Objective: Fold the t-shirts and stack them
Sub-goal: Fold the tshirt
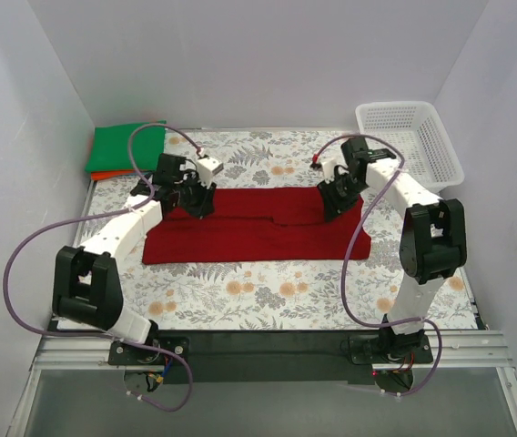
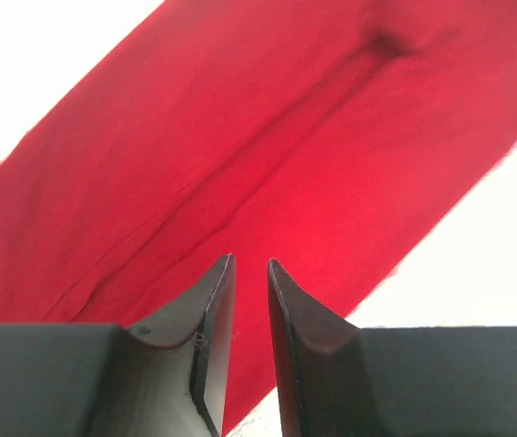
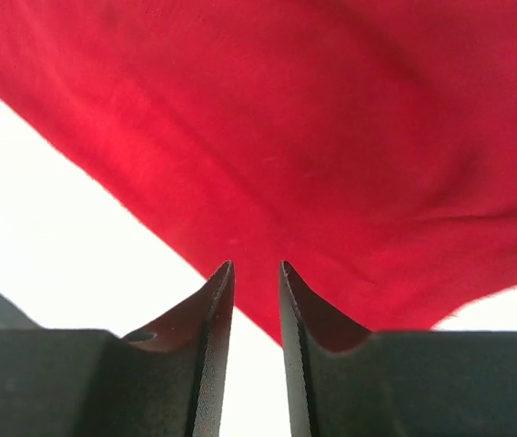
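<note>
both arms reach forward and lean inward, elbows bent, wrists tipped down. left gripper (image 1: 197, 208) is raised, fingers (image 2: 211, 314) drawn to a thin slit, pinching the dark red t-shirt (image 1: 249, 235). right gripper (image 1: 334, 206) mirrors it, fingers (image 3: 211, 319) nearly closed on the same cloth.

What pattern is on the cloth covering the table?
A floral print, grey leaves and orange blossoms on white, across the tablecloth; clearest in the top external view.

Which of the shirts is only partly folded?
The dark red shirt, lying in a long strip in the middle; the green shirt is folded in the far left corner on top of the orange shirt.
</note>
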Robot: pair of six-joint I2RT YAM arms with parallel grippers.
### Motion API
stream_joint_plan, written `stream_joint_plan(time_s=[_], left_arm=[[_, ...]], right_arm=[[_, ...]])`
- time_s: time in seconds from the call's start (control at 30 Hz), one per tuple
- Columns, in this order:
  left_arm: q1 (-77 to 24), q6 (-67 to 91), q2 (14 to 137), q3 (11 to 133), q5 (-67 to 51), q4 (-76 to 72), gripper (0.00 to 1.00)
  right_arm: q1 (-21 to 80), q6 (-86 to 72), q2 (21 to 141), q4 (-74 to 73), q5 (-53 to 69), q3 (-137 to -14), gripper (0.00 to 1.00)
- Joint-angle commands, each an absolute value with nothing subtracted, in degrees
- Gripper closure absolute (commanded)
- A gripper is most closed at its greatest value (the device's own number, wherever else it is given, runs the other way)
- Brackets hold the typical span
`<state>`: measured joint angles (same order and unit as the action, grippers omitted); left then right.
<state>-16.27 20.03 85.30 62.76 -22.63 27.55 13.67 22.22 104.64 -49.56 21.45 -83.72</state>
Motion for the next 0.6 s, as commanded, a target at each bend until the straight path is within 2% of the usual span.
stream_joint_plan(time_s=[0.0, 0.13, 0.27, 0.4, 0.57], left_arm=[[-12.83, 20.57, 90.84, 67.39, -20.49, 29.88, 0.82], [-12.66, 15.13, 102.81, 78.98, -17.85, 31.99, 0.89], [-12.13, 12.31, 111.26, 83.57, -13.73, 30.94, 0.92], [-11.69, 9.23, 115.48, 82.28, -10.38, 29.89, 0.94], [-9.67, 5.98, 112.33, 73.93, -7.74, 27.6, 0.98]], right_arm=[[17.21, 21.89, 104.94, -51.07, 18.55, -80.52, 0.69], [19.42, 21.01, 103.63, -49.14, 15.04, -74.9, 0.73], [19.6, 20.83, 104.15, -46.5, 10.21, -71.64, 0.75], [19.69, 20.92, 108.96, -43.25, 5.38, -73.82, 0.76], [19.25, 22.49, 116.09, -41.93, 1.68, -81.02, 0.77]])
